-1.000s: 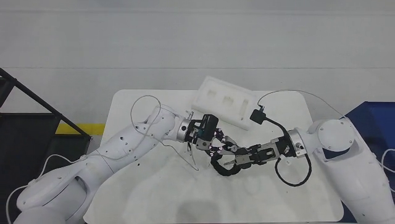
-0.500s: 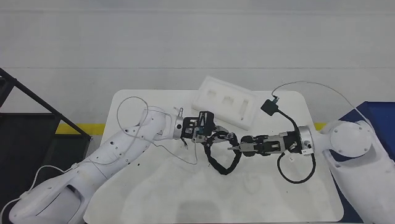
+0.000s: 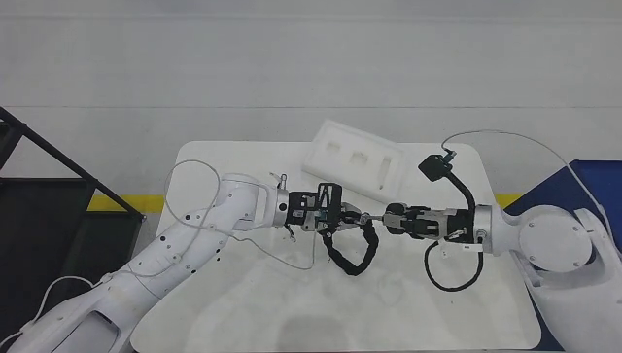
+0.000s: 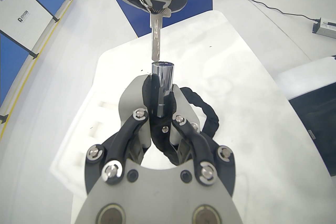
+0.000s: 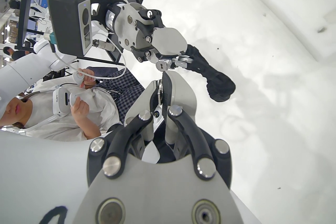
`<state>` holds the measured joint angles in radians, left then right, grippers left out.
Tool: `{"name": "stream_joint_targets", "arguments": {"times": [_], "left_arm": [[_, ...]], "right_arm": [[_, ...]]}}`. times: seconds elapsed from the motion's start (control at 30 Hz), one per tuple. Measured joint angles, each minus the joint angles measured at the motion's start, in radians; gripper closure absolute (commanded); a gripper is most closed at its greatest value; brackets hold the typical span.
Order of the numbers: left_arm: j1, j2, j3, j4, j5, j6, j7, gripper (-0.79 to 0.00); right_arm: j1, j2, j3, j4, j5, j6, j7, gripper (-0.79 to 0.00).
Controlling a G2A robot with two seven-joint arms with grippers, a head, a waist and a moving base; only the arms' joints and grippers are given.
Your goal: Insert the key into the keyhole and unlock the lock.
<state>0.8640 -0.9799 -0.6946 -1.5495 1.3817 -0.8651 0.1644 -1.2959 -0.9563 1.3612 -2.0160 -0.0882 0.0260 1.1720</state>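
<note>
My left gripper (image 4: 160, 93) is shut on the lock (image 4: 162, 72), a chrome cylinder with a black covered cable (image 4: 207, 117) looping off it. My right gripper (image 5: 162, 86) is shut on the head of the silver key (image 4: 156, 36). The key's tip touches the end face of the cylinder at the keyhole (image 5: 162, 65). In the top view the left gripper (image 3: 335, 220) and right gripper (image 3: 386, 222) face each other in one line over the table's middle. The key (image 3: 369, 221) lies between them and the cable loop (image 3: 355, 253) hangs below.
A white foam tray (image 3: 355, 163) with moulded pockets lies at the back of the white table (image 3: 243, 295), just behind the two grippers. Loose white cables (image 3: 292, 246) trail under the left arm. A black cable (image 3: 452, 275) loops off the right wrist.
Both grippers moved toward the back of the table and drew apart into a straight line. The key has swung round to point at the lock's end face.
</note>
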Motion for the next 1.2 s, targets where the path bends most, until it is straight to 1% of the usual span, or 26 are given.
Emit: {"name": "stream_joint_targets", "arguments": {"times": [0.17,0.3,0.43,0.7,0.87,1.2], "left_arm": [[0.001,-0.004,-0.007,-0.005,0.008,0.005,-0.042,0.0],[0.0,-0.008,-0.013,-0.01,0.025,0.025,-0.09,0.0],[0.0,-0.009,-0.022,-0.019,0.053,0.042,-0.107,0.0],[-0.013,-0.013,-0.029,-0.001,0.147,0.039,-0.033,0.0],[-0.022,-0.018,-0.025,0.011,0.189,0.031,0.033,0.0],[-0.028,-0.025,-0.03,0.023,0.208,0.006,0.1,0.0]], "right_arm": [[-0.008,0.004,0.004,-0.007,-0.019,0.013,-0.015,0.0],[-0.01,0.006,0.013,-0.005,-0.034,0.05,-0.022,0.0],[-0.01,0.006,0.013,-0.005,-0.033,0.049,-0.022,0.0],[-0.019,0.006,0.01,-0.009,-0.032,0.047,-0.035,0.0],[-0.024,0.009,0.0,-0.053,-0.043,0.061,-0.026,0.0],[-0.036,0.014,-0.012,-0.121,-0.083,0.073,-0.051,0.0]]}}
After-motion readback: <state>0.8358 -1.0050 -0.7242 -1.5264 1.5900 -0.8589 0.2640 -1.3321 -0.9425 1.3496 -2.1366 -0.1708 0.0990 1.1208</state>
